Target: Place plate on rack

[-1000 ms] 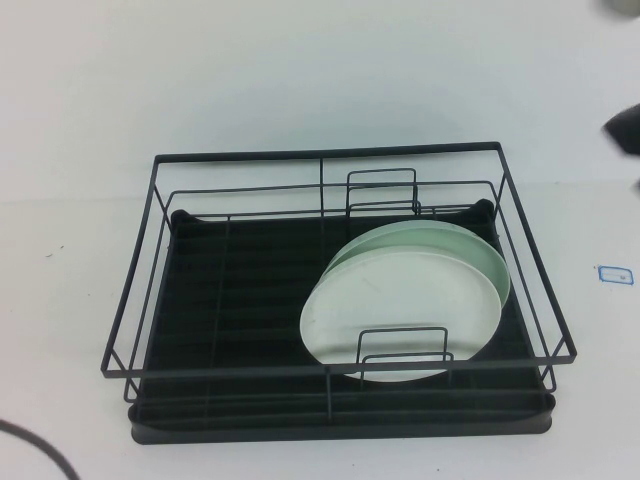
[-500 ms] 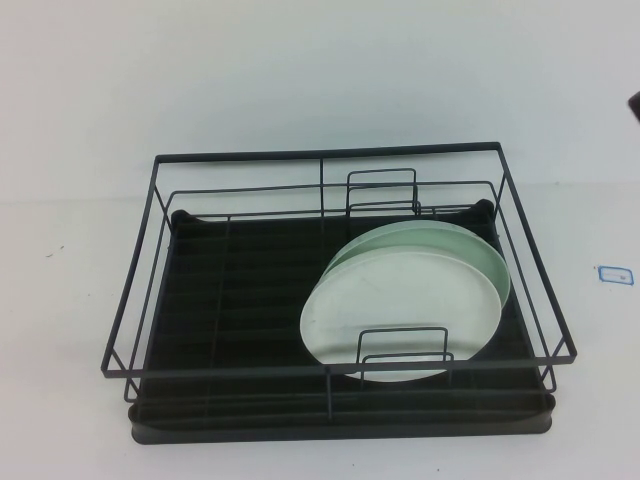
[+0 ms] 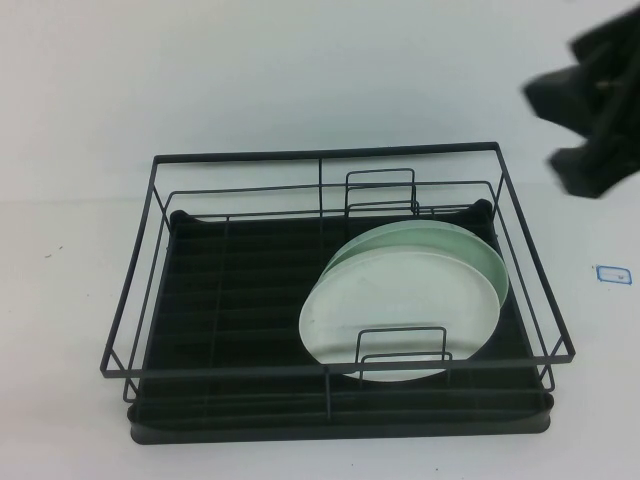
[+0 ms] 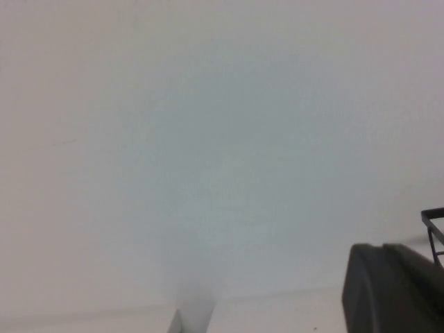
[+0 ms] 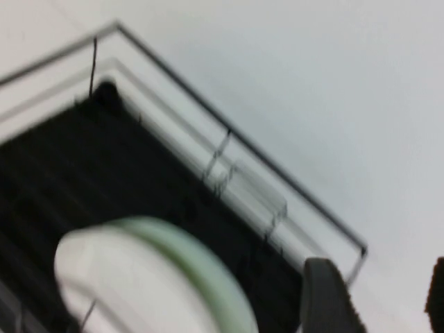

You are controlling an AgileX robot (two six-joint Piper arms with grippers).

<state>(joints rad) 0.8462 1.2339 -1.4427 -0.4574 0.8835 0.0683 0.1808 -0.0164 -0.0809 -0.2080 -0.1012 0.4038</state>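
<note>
the rack [image 3: 150,260] is sitting in the middle of the white table [image 3: 300,70], its black ribbed tray filling the wire frame. in the rack's right half the white plate [image 3: 400,305] is leaning up on edge, tilted back, and the green plate [image 3: 470,250] is leaning just behind it, touching or nearly so, with only its upper rim peeking past the white one. a small wire loop [image 3: 402,345] at the near side is crossing in front of the white plate's lower edge, and another loop [image 3: 380,190] is standing at the far side behind both plates. the right gripper [image 3: 590,110] is hanging in the air above the table past the rack's far right corner, well apart from the plates; its dark fingers are spread with a gap between them and nothing is sitting in that gap. from the right wrist view the same two plates [image 5: 132,277] are showing inside the rack [image 5: 229,132], with one fingertip [image 5: 326,291] dark at the edge. the left gripper [image 4: 392,288] is showing only as a dark blur in its own wrist view, over bare table beside a corner of the rack [image 4: 433,225], out of the high view; its jaws are pressed together, holding nothing. a small blue-edged tag [image 3: 611,273] is lying on the table to the right of the rack.
</note>
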